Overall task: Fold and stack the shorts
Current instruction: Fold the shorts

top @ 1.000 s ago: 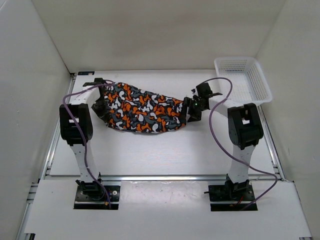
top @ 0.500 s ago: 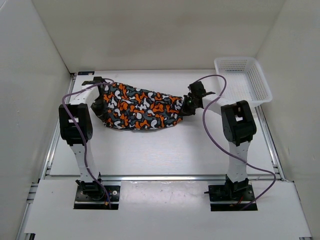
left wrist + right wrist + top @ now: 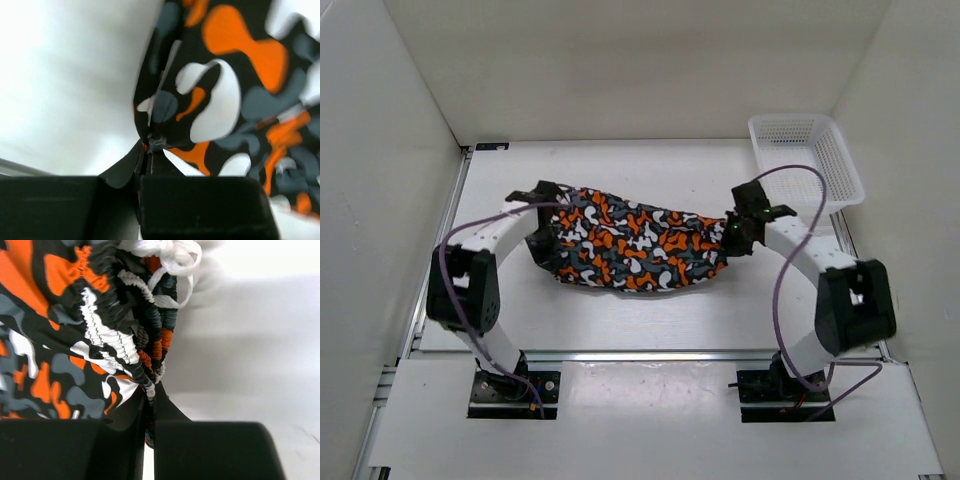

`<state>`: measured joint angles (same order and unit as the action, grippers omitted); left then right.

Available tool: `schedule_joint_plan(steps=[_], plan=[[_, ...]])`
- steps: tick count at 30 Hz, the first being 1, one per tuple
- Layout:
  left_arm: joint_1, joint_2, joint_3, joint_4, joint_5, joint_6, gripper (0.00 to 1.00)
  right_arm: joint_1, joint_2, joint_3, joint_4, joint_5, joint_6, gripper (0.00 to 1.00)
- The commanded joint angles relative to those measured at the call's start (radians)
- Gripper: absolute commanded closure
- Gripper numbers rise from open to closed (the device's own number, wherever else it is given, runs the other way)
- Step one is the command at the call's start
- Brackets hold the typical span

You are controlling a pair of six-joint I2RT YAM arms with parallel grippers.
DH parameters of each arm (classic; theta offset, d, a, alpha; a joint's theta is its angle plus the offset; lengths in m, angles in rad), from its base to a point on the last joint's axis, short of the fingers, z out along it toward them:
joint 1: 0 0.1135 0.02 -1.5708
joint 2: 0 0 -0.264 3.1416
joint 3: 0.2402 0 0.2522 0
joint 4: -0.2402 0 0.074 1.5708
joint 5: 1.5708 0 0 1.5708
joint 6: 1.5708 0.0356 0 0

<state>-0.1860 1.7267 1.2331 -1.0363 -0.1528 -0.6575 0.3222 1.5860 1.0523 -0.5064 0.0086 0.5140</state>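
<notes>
Between my left hand [image 3: 149, 150] and right hand [image 3: 150, 397] I hold the shorts [image 3: 635, 250], each hand pinching one end.

Stretched shorts [image 3: 635, 250] block middle; basket [image 3: 802, 160] fills far-right corner; bare table [image 3: 640, 315] nearer, farther.

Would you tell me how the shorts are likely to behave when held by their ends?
Probably floppy: the shorts sag between the left gripper and right gripper, so they should drape, not keep shape. Likely light, since two small pinches seem to carry them. The bunched elastic waistband may stretch or slip slightly.
</notes>
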Motion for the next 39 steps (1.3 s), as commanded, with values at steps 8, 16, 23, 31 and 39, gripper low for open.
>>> schedule_joint_plan(steps=[8,16,23,31,39], plan=[[-0.296,-0.311,-0.268,0.036,0.177,-0.188,0.2,-0.026,-0.385,-0.029,-0.299,0.183,-0.083,1.0],[-0.225,-0.221,-0.144,0.045,0.094,-0.12,0.11,-0.017,-0.373,0.051,-0.308,0.186,-0.12,1.0],[-0.236,-0.118,-0.072,0.078,0.094,-0.085,0.16,0.003,-0.373,0.063,-0.299,0.166,-0.098,1.0],[-0.187,0.048,-0.05,0.151,0.075,-0.065,0.71,0.179,-0.255,0.268,-0.333,0.232,-0.089,1.0],[-0.145,0.111,-0.04,0.197,0.108,-0.036,0.9,0.455,0.012,0.587,-0.374,0.341,-0.068,1.0]])
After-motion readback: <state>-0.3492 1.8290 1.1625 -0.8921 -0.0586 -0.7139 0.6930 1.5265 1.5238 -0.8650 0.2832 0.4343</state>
